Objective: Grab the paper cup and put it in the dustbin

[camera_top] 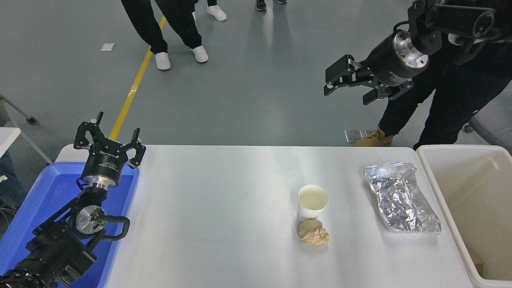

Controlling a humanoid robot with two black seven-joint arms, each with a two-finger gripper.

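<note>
One paper cup (312, 202), one brown paper ball (313, 233), one foil tray (401, 198), one blue tub (36, 204), one dustbin (472, 200), two pincers (109, 138) (349, 83).

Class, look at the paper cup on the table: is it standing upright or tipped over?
Upright. The paper cup stands on its base with its round open mouth facing up, showing the cream inside, just behind the crumpled brown paper ball.

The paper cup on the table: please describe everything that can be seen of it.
The paper cup is small, plain white and tapered, with a rolled rim and a cream inside that looks empty. It stands upright, mouth up, on the white table, right of the middle. A crumpled brown paper ball lies just in front of it, close against its base; whether they touch cannot be told. The foil tray lies apart to its right. No gripper touches it; the right gripper is open and high above, beyond the far edge.
</note>
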